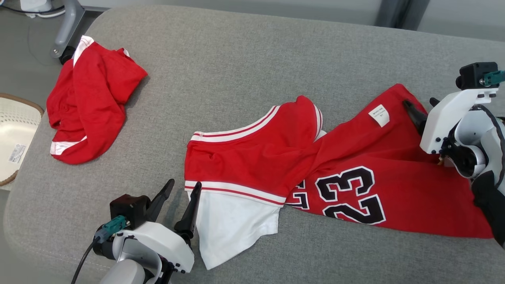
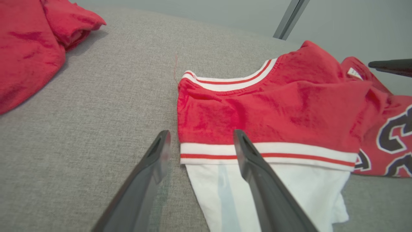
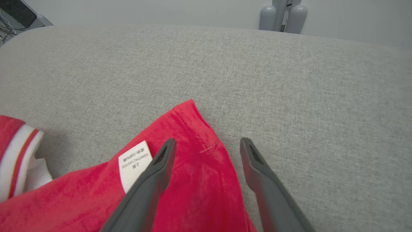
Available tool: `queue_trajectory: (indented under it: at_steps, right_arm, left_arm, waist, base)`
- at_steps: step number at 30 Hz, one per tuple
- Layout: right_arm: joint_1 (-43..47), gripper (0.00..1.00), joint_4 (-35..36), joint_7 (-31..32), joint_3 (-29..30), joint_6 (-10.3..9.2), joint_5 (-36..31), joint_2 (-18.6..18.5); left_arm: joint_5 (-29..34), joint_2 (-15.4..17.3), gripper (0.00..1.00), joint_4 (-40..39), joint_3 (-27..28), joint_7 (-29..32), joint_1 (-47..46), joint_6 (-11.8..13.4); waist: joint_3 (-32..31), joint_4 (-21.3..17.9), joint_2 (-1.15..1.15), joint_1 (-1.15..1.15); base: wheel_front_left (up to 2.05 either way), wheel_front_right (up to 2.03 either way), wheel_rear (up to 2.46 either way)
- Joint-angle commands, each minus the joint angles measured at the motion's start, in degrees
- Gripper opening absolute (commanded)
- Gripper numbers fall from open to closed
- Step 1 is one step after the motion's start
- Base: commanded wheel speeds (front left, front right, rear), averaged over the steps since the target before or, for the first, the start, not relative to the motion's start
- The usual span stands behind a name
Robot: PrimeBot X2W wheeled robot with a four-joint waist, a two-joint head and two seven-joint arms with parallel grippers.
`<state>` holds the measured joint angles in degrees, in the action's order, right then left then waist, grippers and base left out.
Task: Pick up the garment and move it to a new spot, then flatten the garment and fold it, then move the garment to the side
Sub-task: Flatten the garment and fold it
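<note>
A red jersey garment [image 1: 355, 177] with a black and white "23" lies twisted across the middle and right of the grey padded table [image 1: 236, 71]. Its red sleeve with white bands [image 2: 257, 112] and a white sleeve [image 1: 232, 225] point to the left. My left gripper [image 1: 183, 188] stands open at the sleeve's left edge, and the banded corner lies between its fingers [image 2: 202, 135]. My right gripper [image 1: 420, 103] is open over the garment's far right corner [image 3: 193, 135], beside a white label [image 3: 133, 162]. Nothing is gripped.
A second red garment [image 1: 90, 102] lies bunched at the table's far left corner. A white basket [image 1: 12, 142] sits on the floor past the left edge. A grey stand foot [image 1: 67, 23] is behind that corner. The right gripper's finger [image 2: 389, 66] shows in the left wrist view.
</note>
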<state>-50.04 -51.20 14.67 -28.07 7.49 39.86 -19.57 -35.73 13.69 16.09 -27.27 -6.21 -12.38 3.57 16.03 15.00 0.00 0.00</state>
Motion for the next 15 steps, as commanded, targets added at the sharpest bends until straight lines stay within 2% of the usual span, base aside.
queue_trajectory:
  at_steps: [1, 5, 7, 8, 15]
  right_arm:
    - [-0.8, 1.0, -1.0, -0.3, -0.7, 0.01, 0.9, -0.6]
    - [-1.7, 1.0, -2.7, -1.0, -2.2, 0.01, 2.4, -0.6]
    - [-2.2, 0.47, -3.5, -1.6, -3.7, 0.01, 4.0, -0.4]
    - [-2.4, 0.02, -3.5, -2.2, -4.2, 0.01, 4.6, -0.5]
    - [-2.8, 0.0, -3.8, -5.7, -8.1, 0.01, 7.5, -0.8]
  left_arm:
    - [-0.1, 0.0, 1.0, 0.5, -0.1, -0.5, -1.3, -0.3]
    - [-0.1, -0.1, 1.0, 1.4, -0.2, -0.8, -1.8, -0.6]
    - [-0.2, -0.2, 1.0, 2.1, -0.3, -1.0, -2.4, -0.9]
    - [-0.3, -0.1, 1.0, 2.2, -0.3, -1.1, -2.6, -0.9]
    - [-0.6, 0.4, 1.0, 3.6, -0.3, -1.1, -2.2, -0.9]
  waist:
    - [0.7, 0.7, 0.0, 0.0]
    - [1.1, 1.0, 0.0, 0.0]
    - [1.4, 1.2, 0.0, 0.0]
    - [1.4, 1.2, 0.0, 0.0]
    - [0.1, 0.4, 0.0, 0.0]
  base:
    - [0.0, 0.0, 0.0]
    - [0.0, 0.0, 0.0]
    - [0.0, 0.0, 0.0]
    - [0.0, 0.0, 0.0]
    - [0.0, 0.0, 0.0]
